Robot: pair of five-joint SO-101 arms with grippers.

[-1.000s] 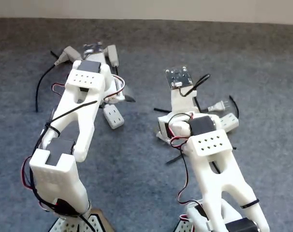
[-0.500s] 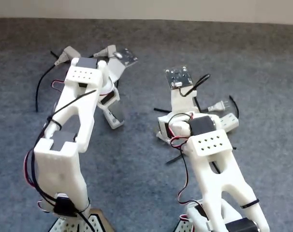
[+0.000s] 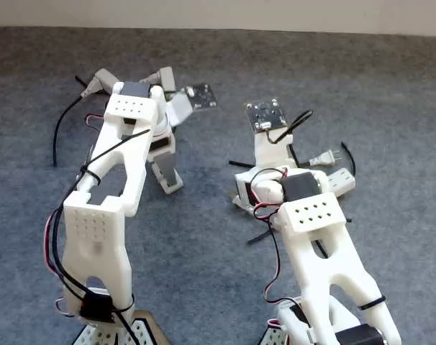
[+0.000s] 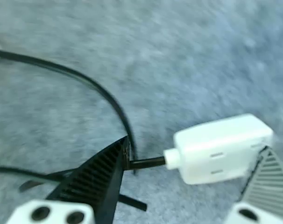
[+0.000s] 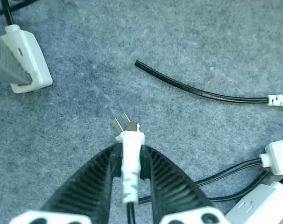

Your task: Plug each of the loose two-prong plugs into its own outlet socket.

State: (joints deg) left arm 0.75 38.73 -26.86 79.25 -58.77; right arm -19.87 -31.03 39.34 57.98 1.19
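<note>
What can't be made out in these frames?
High view: the right arm's wrist covers the right gripper and its plug.
Left wrist view: blur; whether the grey finger touches the socket is unclear.
Right wrist view: the frame edge cuts off a white block.

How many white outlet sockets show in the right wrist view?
3: the lone socket lies apart from the held plug; the corded socket sits beside the slotted socket. More may be hidden.
</note>
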